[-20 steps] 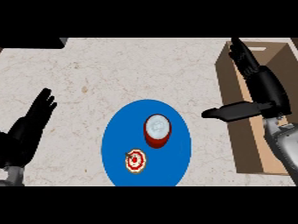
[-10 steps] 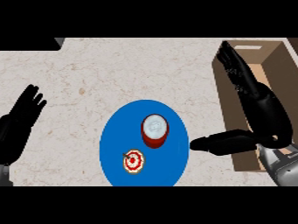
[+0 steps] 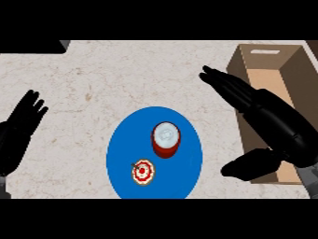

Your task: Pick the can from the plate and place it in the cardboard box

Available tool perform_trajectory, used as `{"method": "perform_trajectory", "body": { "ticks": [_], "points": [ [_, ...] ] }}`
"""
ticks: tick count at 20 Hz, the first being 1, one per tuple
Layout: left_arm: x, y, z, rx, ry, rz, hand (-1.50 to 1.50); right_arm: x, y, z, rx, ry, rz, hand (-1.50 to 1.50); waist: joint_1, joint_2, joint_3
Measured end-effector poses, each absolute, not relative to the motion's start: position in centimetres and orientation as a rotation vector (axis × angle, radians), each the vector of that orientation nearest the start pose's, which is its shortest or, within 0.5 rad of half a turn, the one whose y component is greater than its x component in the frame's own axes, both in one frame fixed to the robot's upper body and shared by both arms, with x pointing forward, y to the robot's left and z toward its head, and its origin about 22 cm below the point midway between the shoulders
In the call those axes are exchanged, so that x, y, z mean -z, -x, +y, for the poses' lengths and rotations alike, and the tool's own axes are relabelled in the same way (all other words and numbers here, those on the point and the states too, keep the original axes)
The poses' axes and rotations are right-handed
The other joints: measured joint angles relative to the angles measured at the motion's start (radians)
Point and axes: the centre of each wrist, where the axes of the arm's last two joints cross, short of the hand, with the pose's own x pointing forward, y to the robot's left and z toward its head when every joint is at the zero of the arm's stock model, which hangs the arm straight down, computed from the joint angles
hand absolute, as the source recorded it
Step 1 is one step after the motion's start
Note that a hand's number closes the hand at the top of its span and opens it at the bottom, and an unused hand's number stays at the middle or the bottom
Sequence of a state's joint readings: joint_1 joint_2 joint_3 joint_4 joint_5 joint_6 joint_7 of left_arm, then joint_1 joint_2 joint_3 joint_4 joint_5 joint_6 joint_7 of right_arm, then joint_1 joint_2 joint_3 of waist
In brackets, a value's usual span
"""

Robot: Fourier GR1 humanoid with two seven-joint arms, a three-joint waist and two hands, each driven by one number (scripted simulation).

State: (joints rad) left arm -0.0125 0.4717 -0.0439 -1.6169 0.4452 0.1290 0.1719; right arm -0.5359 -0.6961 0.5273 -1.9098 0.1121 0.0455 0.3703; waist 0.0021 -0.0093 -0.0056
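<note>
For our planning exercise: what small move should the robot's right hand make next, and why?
Probably shift the open right hand left toward the can: it stands ungrasped on the plate, and the hand hovers apart, near the cardboard box.

The bench (image 3: pixel 120 70) is finished in speckled matt stone; the box (image 3: pixel 278 70) is made of dull brown cardboard; the plate (image 3: pixel 127 149) is seen smooth.

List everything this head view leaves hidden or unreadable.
Cardboard box: the right hand and forearm cover much of its inside and near end.
Can on the plate: seen from above, so its side is mostly hidden.
Small red-and-white round thing beside the can: too small to identify.
Left hand: its forearm is cut off by the lower left edge.
Dark shape at top left: cut off by the edge.
</note>
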Motion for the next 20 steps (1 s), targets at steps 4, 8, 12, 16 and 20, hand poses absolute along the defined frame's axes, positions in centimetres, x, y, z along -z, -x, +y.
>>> {"method": "perform_trajectory", "body": {
  "ticks": [4, 8, 12, 16, 20],
  "points": [
    [-5.1, -24.4, 31.7, -0.035, -0.051, -1.435, 0.00, -19.8, -25.8, -15.5, -1.325, 0.416, -1.567, -1.50, 0.011, 0.003, 0.001],
    [-4.9, -24.2, 31.3, -0.039, -0.040, -1.435, 0.00, -20.5, -25.6, -12.0, -1.394, 0.433, -1.421, -1.50, 0.013, 0.005, 0.002],
    [-5.5, -24.6, 31.4, -0.040, -0.047, -1.440, 0.00, -20.6, -26.1, -9.5, -1.421, 0.396, -1.316, -1.50, 0.010, 0.007, 0.003],
    [-5.0, -24.4, 31.7, -0.046, -0.050, -1.442, 0.00, -20.2, -26.3, -8.4, -1.422, 0.371, -1.275, -1.50, 0.006, 0.008, 0.004],
    [-5.0, -24.4, 31.6, -0.047, -0.054, -1.445, 0.00, -19.9, -26.8, -8.3, -1.438, 0.360, -1.235, -1.50, 0.003, 0.008, 0.005]
  ]
}}
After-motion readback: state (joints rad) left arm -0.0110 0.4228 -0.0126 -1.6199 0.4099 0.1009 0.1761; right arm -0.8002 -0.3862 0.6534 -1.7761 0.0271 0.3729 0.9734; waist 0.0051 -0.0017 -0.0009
